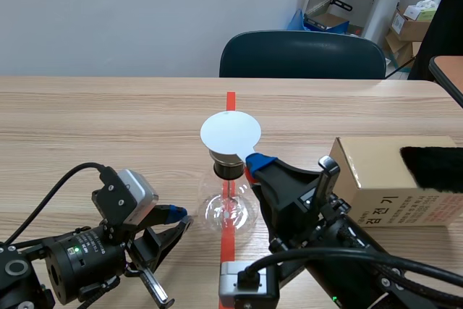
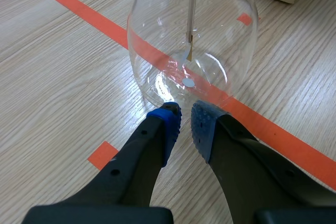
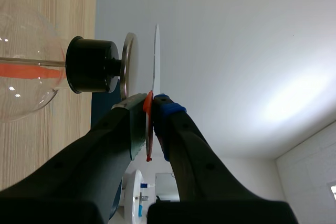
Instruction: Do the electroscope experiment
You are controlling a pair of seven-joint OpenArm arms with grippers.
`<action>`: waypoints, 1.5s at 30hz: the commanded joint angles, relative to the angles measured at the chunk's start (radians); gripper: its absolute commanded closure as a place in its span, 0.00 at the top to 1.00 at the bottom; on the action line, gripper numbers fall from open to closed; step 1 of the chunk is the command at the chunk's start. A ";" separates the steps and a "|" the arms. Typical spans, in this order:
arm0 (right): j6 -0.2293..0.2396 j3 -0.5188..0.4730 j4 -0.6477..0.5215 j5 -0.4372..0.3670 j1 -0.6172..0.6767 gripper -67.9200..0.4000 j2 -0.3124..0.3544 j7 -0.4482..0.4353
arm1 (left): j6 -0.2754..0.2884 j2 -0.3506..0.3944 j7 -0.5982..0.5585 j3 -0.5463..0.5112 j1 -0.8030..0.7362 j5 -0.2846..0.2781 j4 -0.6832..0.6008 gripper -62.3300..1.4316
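The right gripper (image 1: 257,161) is clamped on the red tab (image 3: 149,129) of a white disc (image 1: 230,132). It holds the disc flat, just above the plate (image 3: 129,61) of the electroscope (image 1: 230,208) at mid-table, so contact lies straight down. The left gripper (image 2: 185,115), nearly closed and empty, sits just left of the flask.

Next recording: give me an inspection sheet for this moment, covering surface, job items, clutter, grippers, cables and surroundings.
Surface: wooden table, orange-red tape marks.
Job's things: electroscope upright on the tape line; white disc close over its top plate; black fur on the cardboard box.
Clutter: nothing seen.
Grippers: left gripper low beside the electroscope, shut on nothing; right gripper shut on the white disc's edge.
Cables: black cable loops from the left arm; thick cable crosses the right arm.
Surroundings: chair across the table, boxes by the wall.
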State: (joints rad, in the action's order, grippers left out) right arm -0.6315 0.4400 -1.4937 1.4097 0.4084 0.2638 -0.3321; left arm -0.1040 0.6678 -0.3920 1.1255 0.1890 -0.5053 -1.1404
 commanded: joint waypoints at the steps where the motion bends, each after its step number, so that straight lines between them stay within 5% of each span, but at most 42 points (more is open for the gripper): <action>1: -0.011 -0.007 -0.026 -0.003 -0.009 0.02 0.016 0.003 | 0.001 -0.005 -0.011 0.002 0.008 0.001 -0.016 0.18; 35: -0.011 -0.007 -0.026 -0.003 -0.009 0.02 0.016 0.006 | 0.001 -0.005 -0.011 0.002 0.008 0.001 -0.016 0.18; 45: -0.011 -0.007 -0.026 -0.003 -0.009 0.02 0.016 0.249 | 0.001 -0.005 -0.011 0.002 0.008 0.001 -0.016 0.18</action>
State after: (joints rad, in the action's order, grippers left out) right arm -0.6315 0.4400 -1.4937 1.4090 0.4084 0.2638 -0.0963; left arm -0.1040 0.6678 -0.3923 1.1255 0.1890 -0.5053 -1.1404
